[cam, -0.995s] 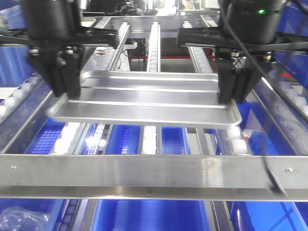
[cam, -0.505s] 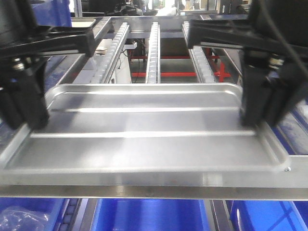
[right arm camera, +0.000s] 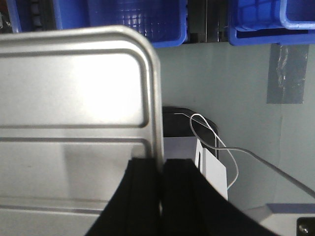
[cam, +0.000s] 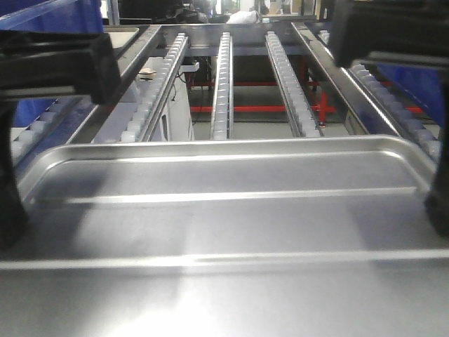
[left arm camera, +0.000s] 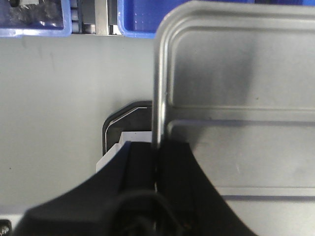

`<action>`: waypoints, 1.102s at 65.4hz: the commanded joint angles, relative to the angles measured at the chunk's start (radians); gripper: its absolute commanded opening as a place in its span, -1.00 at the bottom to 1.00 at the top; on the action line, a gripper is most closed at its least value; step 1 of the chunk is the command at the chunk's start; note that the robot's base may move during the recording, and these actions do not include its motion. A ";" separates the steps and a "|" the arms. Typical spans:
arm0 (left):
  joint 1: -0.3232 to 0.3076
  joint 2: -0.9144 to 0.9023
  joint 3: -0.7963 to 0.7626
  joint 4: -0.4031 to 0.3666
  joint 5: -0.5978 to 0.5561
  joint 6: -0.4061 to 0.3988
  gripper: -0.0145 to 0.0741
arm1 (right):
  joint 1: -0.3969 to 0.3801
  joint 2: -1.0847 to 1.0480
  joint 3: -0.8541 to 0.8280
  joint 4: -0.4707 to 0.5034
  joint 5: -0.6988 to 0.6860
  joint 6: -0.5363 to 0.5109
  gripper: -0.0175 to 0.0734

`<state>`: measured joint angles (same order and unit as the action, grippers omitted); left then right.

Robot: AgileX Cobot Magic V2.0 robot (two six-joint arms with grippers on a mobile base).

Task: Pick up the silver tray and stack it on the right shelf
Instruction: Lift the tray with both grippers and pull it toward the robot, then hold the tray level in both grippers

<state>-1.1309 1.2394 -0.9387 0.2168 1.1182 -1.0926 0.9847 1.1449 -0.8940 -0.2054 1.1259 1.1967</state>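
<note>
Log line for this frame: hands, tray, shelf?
left hand: shut on silver tray left rim | right hand: shut on tray right rim | right shelf: beyond tray's far rim

The tray [cam: 224, 232] sat nearest the front, the shelf [cam: 223, 84] stretching back behind it. The left gripper [left arm camera: 157, 153] clamped its left rim, the right gripper [right arm camera: 161, 169] its right rim. Bins [right arm camera: 133, 24] lay below, past its far corners.

Shiny silver rectangular metal tray [cam: 231, 175] gleams, two bright ridges striping it; whitish roller rows [cam: 222, 84], blue plastic bins [right arm camera: 133, 19], red metal bars [cam: 256, 109].
</note>
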 commanded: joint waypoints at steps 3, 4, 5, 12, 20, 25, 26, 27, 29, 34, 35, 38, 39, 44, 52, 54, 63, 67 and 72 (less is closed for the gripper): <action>-0.072 -0.042 -0.010 0.050 0.070 -0.076 -0.88 | 0.073 -0.037 -0.022 -0.082 0.060 0.069 -0.48; -0.080 -0.042 -0.010 0.054 0.074 -0.083 -0.88 | 0.082 -0.037 -0.022 -0.084 0.062 0.077 -0.48; -0.088 -0.042 -0.010 0.056 0.078 -0.086 -0.88 | 0.091 -0.038 -0.022 -0.086 0.064 0.084 -0.48; -0.117 -0.050 -0.010 0.063 0.092 -0.106 -0.88 | 0.145 -0.037 -0.022 -0.098 0.073 0.119 -0.48; -0.117 -0.067 -0.010 0.038 0.092 -0.106 -0.88 | 0.169 -0.037 -0.022 -0.098 0.075 0.143 -0.48; -0.117 -0.078 -0.010 0.042 0.092 -0.106 -0.88 | 0.169 -0.037 -0.022 -0.098 0.075 0.143 -0.48; -0.117 -0.083 -0.010 0.042 0.092 -0.106 -0.88 | 0.169 -0.037 -0.022 -0.098 0.077 0.143 -0.48; -0.117 -0.084 -0.010 0.042 0.092 -0.106 -0.88 | 0.169 -0.037 -0.022 -0.098 0.079 0.143 -0.48; -0.117 -0.089 -0.010 0.044 0.092 -0.106 -0.88 | 0.169 -0.037 -0.022 -0.098 0.083 0.143 -0.48; -0.117 -0.098 -0.010 0.044 0.096 -0.106 -0.88 | 0.170 -0.037 -0.022 -0.098 0.093 0.143 -0.48; -0.117 -0.098 -0.010 0.044 0.098 -0.106 -0.88 | 0.170 -0.037 -0.022 -0.098 0.094 0.143 -0.48; -0.117 -0.101 -0.010 0.046 0.105 -0.104 -0.88 | 0.170 -0.037 -0.022 -0.098 0.097 0.143 -0.48; -0.117 -0.101 -0.010 0.046 0.105 -0.104 -0.88 | 0.170 -0.037 -0.022 -0.098 0.097 0.143 -0.48; -0.117 -0.101 -0.010 0.046 0.114 -0.098 -0.88 | 0.170 -0.037 -0.022 -0.098 0.101 0.143 -0.48; -0.117 -0.101 -0.010 0.046 0.114 -0.098 -0.88 | 0.170 -0.037 -0.022 -0.098 0.112 0.143 -0.48; -0.117 -0.101 -0.010 0.046 0.114 -0.098 -0.88 | 0.170 -0.037 -0.022 -0.098 0.113 0.143 -0.48; -0.117 -0.101 -0.010 0.046 0.114 -0.098 -0.88 | 0.170 -0.037 -0.022 -0.098 0.107 0.143 -0.48; -0.117 -0.101 -0.010 0.046 0.114 -0.098 -0.88 | 0.170 -0.037 -0.022 -0.098 0.104 0.143 -0.48; -0.117 -0.101 -0.010 0.046 0.116 -0.098 -0.88 | 0.170 -0.037 -0.022 -0.098 0.104 0.143 -0.48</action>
<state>-1.2380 1.1632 -0.9276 0.2381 1.1861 -1.1955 1.1552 1.1310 -0.8897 -0.2482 1.1857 1.3373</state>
